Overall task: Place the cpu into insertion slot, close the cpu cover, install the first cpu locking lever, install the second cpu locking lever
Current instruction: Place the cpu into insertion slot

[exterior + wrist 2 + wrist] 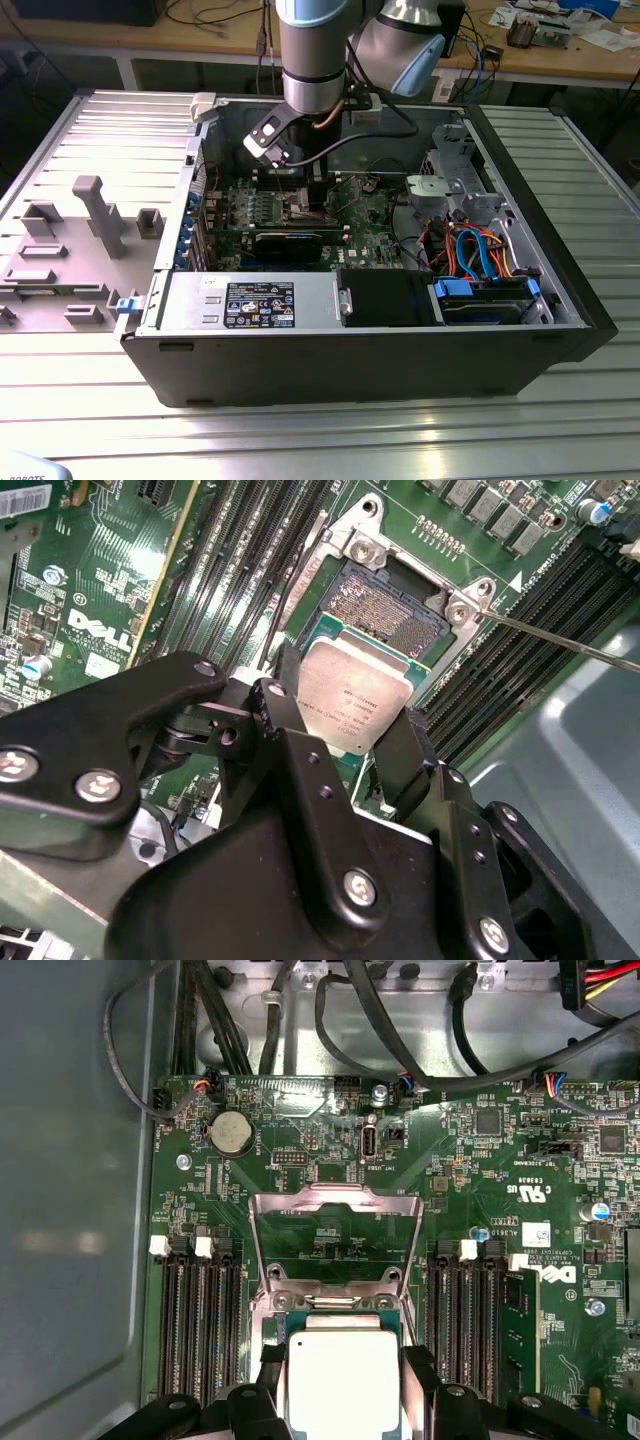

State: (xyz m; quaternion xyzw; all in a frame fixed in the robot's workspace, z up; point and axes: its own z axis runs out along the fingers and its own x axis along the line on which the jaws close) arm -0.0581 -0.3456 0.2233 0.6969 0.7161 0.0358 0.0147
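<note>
The open black desktop computer case lies on its side across the middle of the exterior view, so its green circuit board faces up to the silver-and-blue robot arm at upper centre. In the first wrist view the thin grey metal cpu cover stands swung open, leaving the gold-contact insertion slot bare. The black two-fingered gripper is clamped on opposite edges of the small square silver-topped cpu, leaving its underside free. The chip hangs between the fingers just over the slot's near edge, apparently not yet seated.
</note>
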